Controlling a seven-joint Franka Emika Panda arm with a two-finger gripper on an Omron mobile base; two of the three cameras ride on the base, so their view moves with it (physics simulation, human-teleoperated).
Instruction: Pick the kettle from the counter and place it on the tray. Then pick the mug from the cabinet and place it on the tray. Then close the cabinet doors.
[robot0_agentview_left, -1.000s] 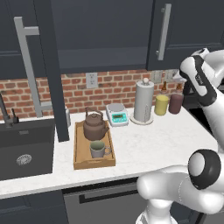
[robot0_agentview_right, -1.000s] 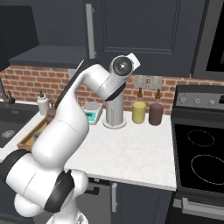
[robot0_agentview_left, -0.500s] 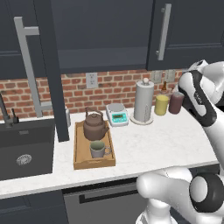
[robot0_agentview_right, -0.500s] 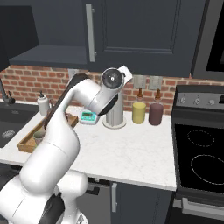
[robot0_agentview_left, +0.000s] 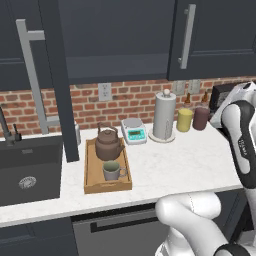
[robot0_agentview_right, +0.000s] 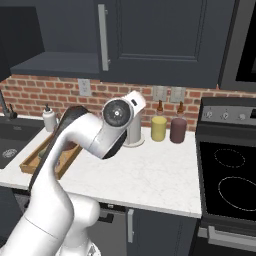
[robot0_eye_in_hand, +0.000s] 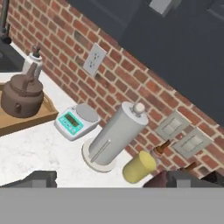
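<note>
My jaws stand spread, holding nothing. The kettle (robot0_agentview_left: 109, 144) sits upright at the tray's (robot0_agentview_left: 92, 176) far end, mug (robot0_agentview_left: 112, 170) just nearer; the tray's long axis runs front-to-back on the desk (robot0_agentview_left: 190, 162)
</note>
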